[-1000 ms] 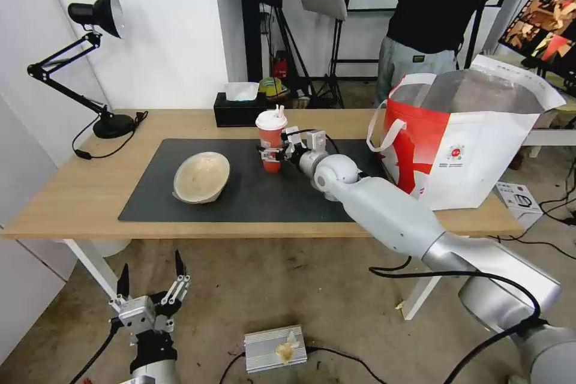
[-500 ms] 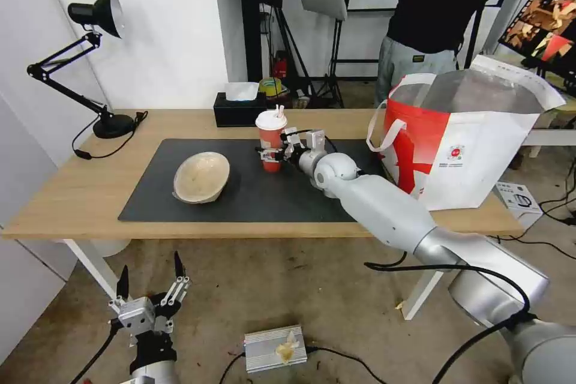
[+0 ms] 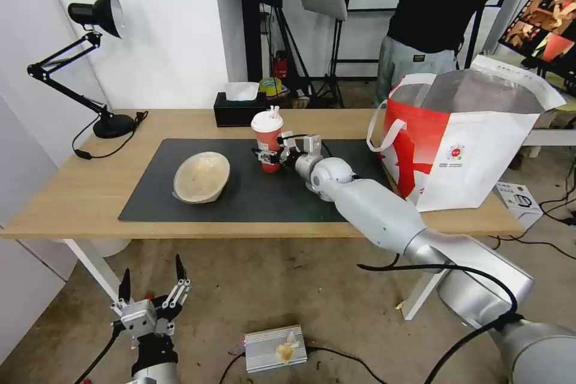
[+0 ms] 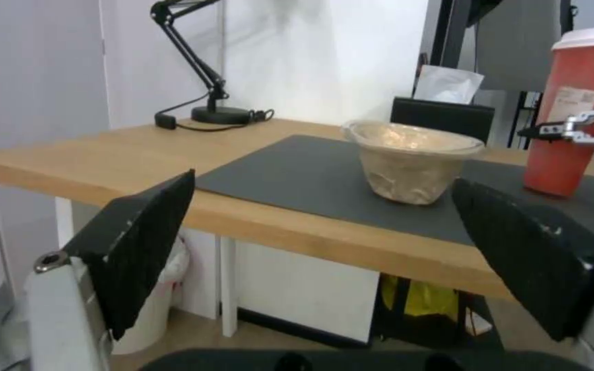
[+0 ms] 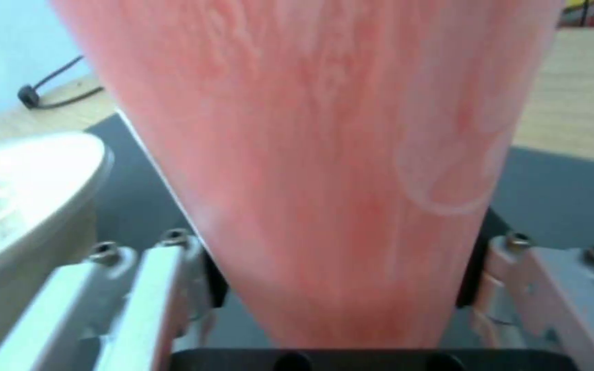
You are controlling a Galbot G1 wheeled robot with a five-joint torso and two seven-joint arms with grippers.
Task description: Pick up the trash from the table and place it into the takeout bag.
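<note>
I have the right gripper [image 3: 271, 157] pinching the red paper cup [image 3: 267, 138] around its lower half, the fingers [image 5: 160, 278] pressed against both sides, with the cup upright over the dark grey mat [image 3: 252, 192] near the far edge of the desk [image 3: 78, 192], just in front of the black tissue box [image 3: 239, 113]. The beige paper bowl [image 3: 201, 177] sits on the mat toward its left end, and the takeout bag [image 3: 462, 144] stands open at the desk's right end. My left gripper [image 3: 153, 295] is held level in front of the desk's front edge, fingers spread wide and empty.
</note>
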